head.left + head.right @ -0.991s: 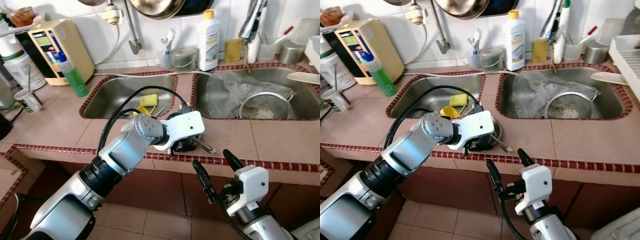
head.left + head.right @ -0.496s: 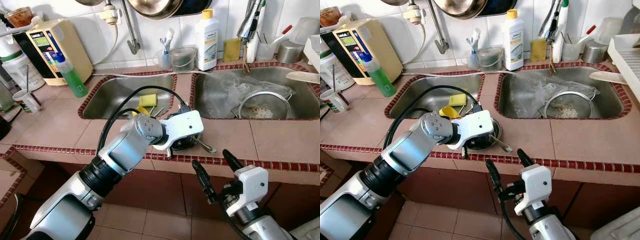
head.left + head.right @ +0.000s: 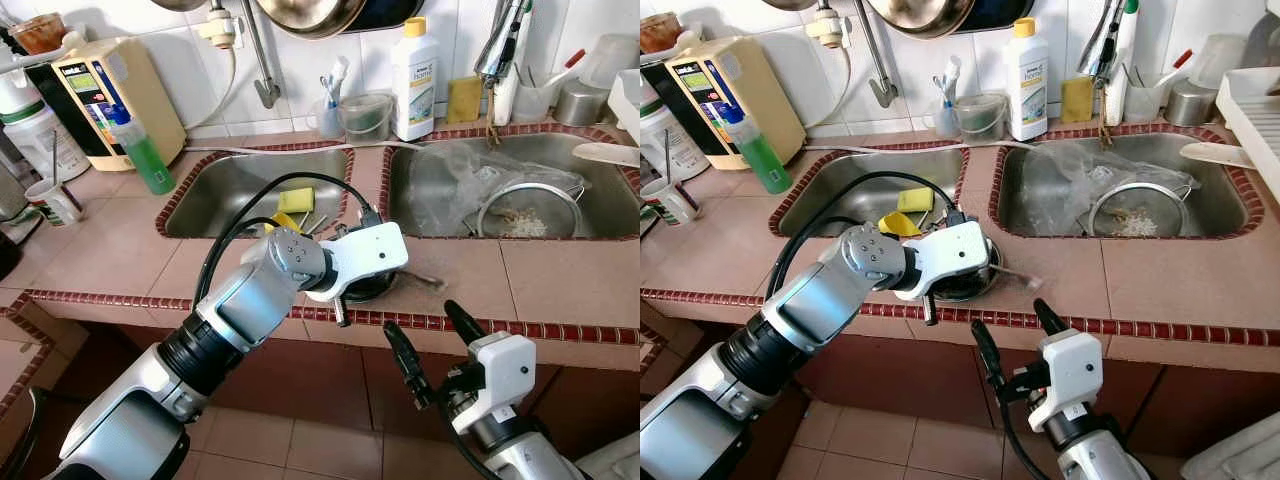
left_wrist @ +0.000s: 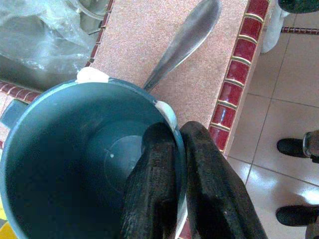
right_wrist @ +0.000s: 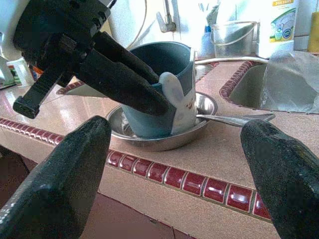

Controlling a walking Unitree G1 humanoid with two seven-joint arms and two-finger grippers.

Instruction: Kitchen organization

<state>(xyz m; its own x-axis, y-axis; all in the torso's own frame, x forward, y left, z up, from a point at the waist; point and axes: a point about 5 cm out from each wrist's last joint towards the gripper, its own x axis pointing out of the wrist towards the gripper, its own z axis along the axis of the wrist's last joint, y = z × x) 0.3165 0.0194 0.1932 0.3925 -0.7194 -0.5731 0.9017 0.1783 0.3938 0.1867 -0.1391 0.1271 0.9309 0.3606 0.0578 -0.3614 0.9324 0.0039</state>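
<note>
While tilted in steel dish (image 5: 164,142) | mug (image 5: 159,89) rim pinched by left gripper (image 4: 178,144)

Tiled counter (image 3: 110,250) — steel dish (image 5: 164,139) (spoon (image 4: 187,40))

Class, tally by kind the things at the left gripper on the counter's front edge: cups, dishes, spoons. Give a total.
Cups: 1, the blue cup, gripped at its rim by the left gripper
Dishes: 1, the metal dish under it
Spoons: 1, the spoon
Total: 3
</note>
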